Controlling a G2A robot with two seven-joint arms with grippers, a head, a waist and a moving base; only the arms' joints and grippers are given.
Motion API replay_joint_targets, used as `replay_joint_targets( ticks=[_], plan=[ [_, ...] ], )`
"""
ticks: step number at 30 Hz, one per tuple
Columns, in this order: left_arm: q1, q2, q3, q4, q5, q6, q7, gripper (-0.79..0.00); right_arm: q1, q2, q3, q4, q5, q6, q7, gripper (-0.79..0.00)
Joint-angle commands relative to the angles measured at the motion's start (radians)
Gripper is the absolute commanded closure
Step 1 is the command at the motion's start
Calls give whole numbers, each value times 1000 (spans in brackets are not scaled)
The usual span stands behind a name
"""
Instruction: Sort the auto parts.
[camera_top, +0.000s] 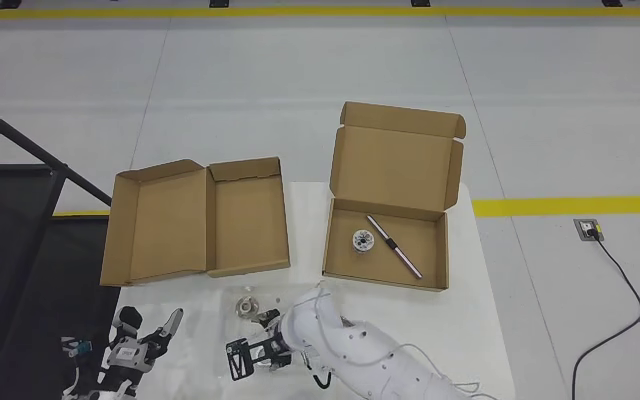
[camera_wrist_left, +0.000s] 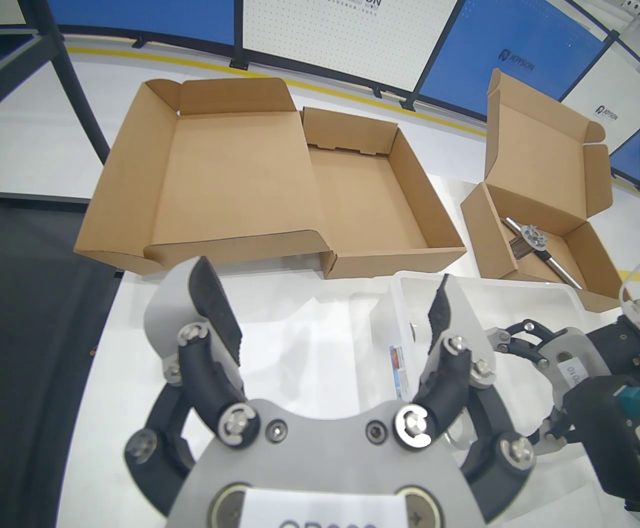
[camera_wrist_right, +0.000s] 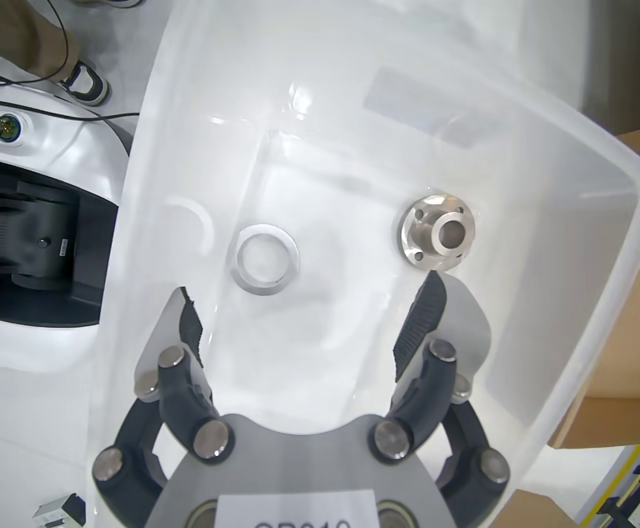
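Currently, a flat silver ring (camera_wrist_right: 265, 260) and a flanged, bored metal hub (camera_wrist_right: 437, 232) are seen lying apart in the clear bin (camera_wrist_right: 550, 150). The right gripper (camera_wrist_right: 309, 285) is held spread above them, the left gripper (camera_wrist_left: 321, 272) likewise spread beside the bin. A small printed label (camera_wrist_left: 397, 367) is stuck on the bin's wall.

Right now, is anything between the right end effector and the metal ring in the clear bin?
Nothing visible. The right end effector hangs open over the clear bin, and only bare bin floor shows between it and the ring. The flanged part sits to one side, apart from the ring.
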Motion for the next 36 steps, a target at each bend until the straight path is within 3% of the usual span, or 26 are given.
replay_joint_targets(
  ticks=[1, 8, 10, 14, 22, 36],
  plan=[
    [-1, 0, 0, 0, -1, 1, -1, -785, 11, -14, -15, 21, 6, 10, 18, -785],
    [-3, -2, 0, 1, -2, 1, -3, -785, 42, -67, -80, 99, -7, 57, 49, -785],
    [-4, -2, -1, 0, -2, 2, -4, -785, 46, -81, -93, 120, -8, 73, 53, -739],
    [-5, -3, -1, 0, 0, -1, -3, -785, 61, -108, -109, 169, -5, 95, 59, -560],
    [-8, -4, 0, 3, 2, -1, -6, -785, 89, -153, -126, 253, 1, 122, 50, -413],
    [-12, -7, 0, 6, 5, -1, -8, -785, 104, -189, -121, 313, 4, 110, 51, -357]
  ],
)
